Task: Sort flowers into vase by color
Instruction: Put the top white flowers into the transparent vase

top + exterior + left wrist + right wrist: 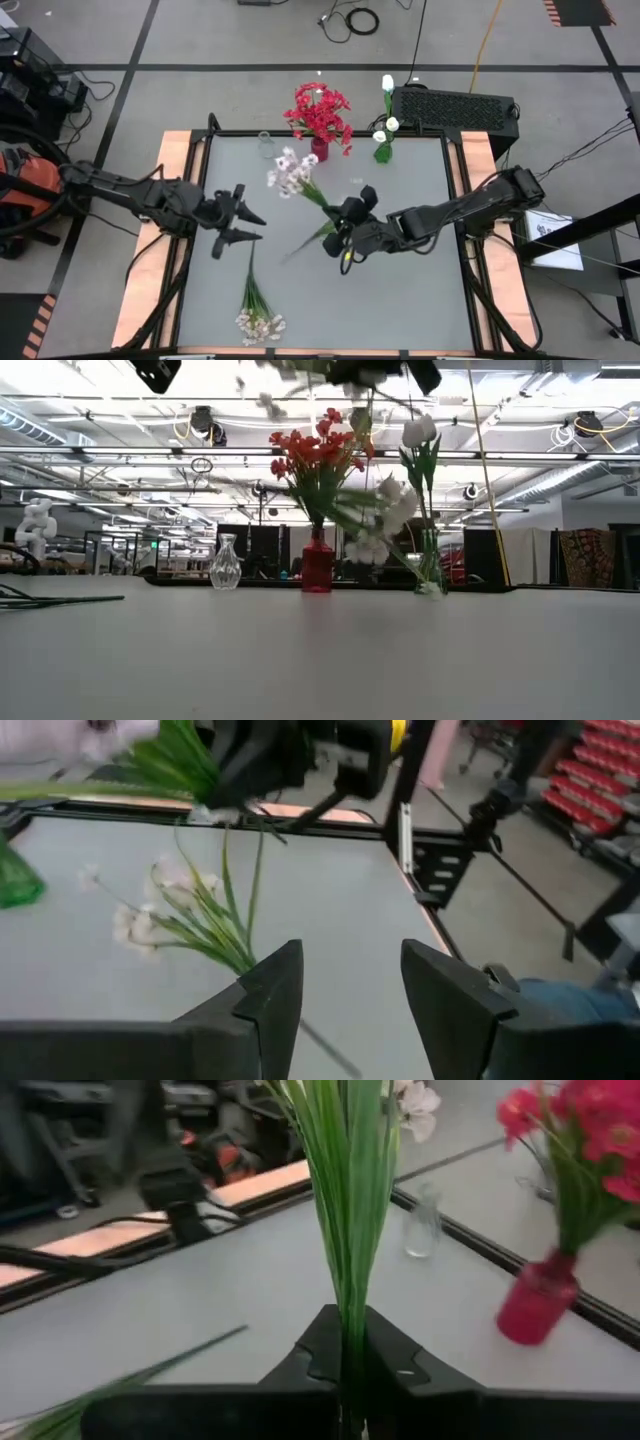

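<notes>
High view. You see the right gripper point(335, 238) near the table's middle, clenched on the green stem of a pale blossom stem point(293, 176), whose blooms reach toward the far edge, pointing at the clear vase point(265, 145). The left gripper point(243, 226) sits at the table's left side with its fingers spread and nothing between them. A second pale blossom stem point(256, 310) lies flat on the table, nearer the front edge, its green end just beside the left gripper. At the far edge stand the clear vase, a red vase point(319, 150) with red flowers point(320, 110), and a green vase point(383, 152) with white buds point(387, 83).

Low view. You see the three vases in a row at the far side: clear vase point(226, 563), red vase point(317, 570) with red flowers point(315, 452), and white buds point(419, 430) on tall stems. A blurred cluster of pale blossoms point(380, 525) hangs in the air in front of them, off the table. A green stem point(60, 601) lies on the surface at the left.

Left wrist view. You see the left gripper point(352, 990) parted and empty. Pale blossoms with green leaves show beyond its fingers point(275, 985), apart from them.

Right wrist view. You see the right gripper point(350, 1355) closed tight on the green leaves point(347, 1190) of the held stem, which rises straight from between the fingers. The clear vase point(422, 1228) and red vase point(535, 1302) stand beyond.
</notes>
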Controlling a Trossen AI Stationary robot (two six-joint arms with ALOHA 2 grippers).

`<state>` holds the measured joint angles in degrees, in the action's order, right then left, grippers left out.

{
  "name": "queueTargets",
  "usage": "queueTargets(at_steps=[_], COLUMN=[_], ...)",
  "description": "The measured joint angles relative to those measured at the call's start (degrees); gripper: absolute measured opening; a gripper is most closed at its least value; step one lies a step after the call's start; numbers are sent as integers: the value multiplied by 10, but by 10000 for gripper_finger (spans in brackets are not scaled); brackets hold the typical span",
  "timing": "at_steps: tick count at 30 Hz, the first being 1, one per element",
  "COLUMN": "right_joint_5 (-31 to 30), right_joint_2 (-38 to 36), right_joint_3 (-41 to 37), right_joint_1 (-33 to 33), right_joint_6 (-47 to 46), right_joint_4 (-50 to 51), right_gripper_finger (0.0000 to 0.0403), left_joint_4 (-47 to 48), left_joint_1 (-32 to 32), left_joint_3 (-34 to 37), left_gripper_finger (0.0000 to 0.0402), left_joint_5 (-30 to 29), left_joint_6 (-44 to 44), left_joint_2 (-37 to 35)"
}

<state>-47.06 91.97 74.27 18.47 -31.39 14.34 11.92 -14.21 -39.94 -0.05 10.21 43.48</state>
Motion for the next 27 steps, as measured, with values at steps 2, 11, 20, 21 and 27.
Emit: queueTargets(at_steps=[2,11,20,21,27], right_joint_5=[20,97,78,78,78], right_joint_2=[-1,0,1,1,1], right_joint_3=[11,12,12,12,12], right_joint_1=[1,-4,-16,-16,-15], right_joint_6=[11,-10,20,23,36], right_joint_4=[9,48,43,38,37], right_gripper_finger=[8,18,74,75,34], left_joint_4=[-5,-63,-164,-182,-216], left_joint_1=[-10,-18,26,32,51], left_joint_3=[0,0,0,0,1], left_gripper_finger=[175,206,271,273,274], left_joint_5=[-4,-136,-124,-119,-77], left_joint_6=[-4,-1,-1,1,20], left_joint_2=[8,109,203,214,252])
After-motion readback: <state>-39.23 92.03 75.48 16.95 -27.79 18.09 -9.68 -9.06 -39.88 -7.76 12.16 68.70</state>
